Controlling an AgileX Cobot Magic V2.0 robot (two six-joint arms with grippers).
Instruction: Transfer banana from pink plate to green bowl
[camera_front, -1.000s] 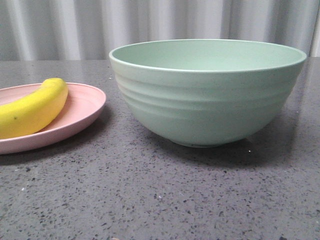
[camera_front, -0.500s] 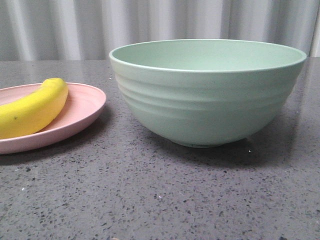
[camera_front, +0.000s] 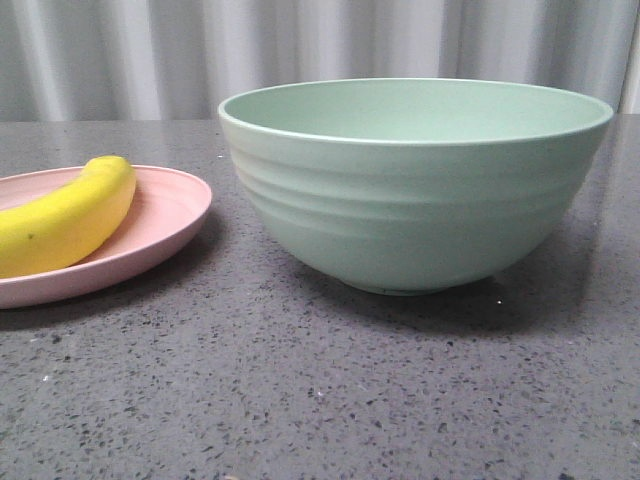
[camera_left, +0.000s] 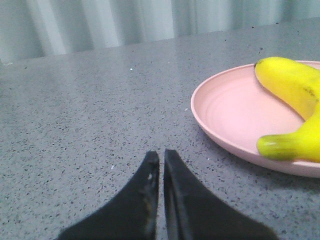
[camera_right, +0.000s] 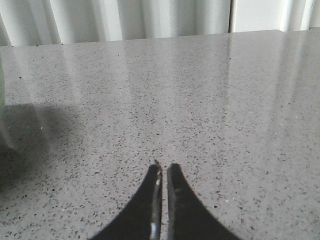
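The banana lies on the pink plate, near the left hand and apart from it; the green bowl stands beside the plate. Both hands, including the right hand, are narrowed almost closed over the desk, holding nothing.

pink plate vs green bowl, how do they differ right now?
Depth: the pink plate is shallow with a low rim; the green bowl is deep and stands far taller.
Surface: the plate looks smooth and glossy; the bowl looks matte, with horizontal ridges around its outside.
Contents: the plate holds the banana; nothing shows inside the bowl, though its bottom is hidden.
Both are round, pastel, and sit on the grey speckled table.
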